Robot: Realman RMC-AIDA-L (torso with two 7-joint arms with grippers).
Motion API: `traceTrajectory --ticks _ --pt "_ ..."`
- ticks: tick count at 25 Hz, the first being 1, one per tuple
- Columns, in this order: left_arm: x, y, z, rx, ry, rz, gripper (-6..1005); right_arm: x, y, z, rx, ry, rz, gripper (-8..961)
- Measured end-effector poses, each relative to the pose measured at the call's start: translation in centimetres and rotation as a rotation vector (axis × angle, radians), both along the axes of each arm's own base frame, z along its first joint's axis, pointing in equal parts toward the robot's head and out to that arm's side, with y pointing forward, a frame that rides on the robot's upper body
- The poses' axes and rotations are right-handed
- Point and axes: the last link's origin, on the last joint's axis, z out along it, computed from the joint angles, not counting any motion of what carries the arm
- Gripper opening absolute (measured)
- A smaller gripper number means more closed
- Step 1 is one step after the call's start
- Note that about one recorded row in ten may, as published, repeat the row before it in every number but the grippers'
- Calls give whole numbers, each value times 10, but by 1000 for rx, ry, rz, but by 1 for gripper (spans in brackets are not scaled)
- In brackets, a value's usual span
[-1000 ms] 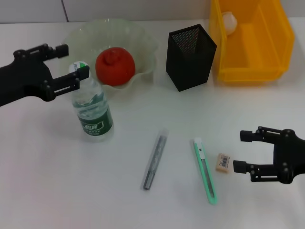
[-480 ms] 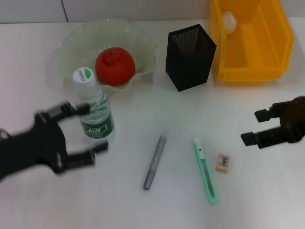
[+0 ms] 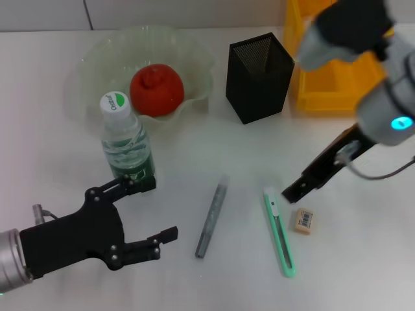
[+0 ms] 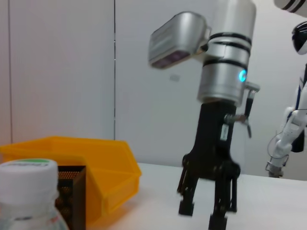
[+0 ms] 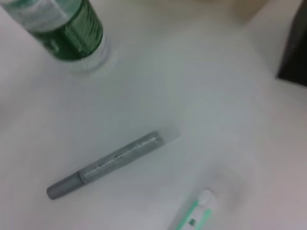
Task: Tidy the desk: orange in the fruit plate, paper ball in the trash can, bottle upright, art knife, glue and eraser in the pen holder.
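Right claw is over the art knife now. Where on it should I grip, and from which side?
Likely best from straight above, at mid-body. The art knife lies flat on the table, long and thin, so close the right claw across its narrow width. The eraser lies close beside its upper half; gripping a little lower keeps clear of it.

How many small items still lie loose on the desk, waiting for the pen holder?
3: the glue at centre, the knife to its right, the eraser right of the knife. None looks hidden.
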Motion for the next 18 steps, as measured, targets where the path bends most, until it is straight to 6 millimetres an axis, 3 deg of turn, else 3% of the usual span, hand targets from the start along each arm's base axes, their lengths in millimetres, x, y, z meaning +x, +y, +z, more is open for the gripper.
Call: traceTrajectory --ticks 2,18 --pt "2 0 -2 -5 0 -8 861 0 -2 -16 -17 -26 10 847" --pt "4 3 -3 -17 -9 -12 861 6 -9 -53 -46 -68 51 844"
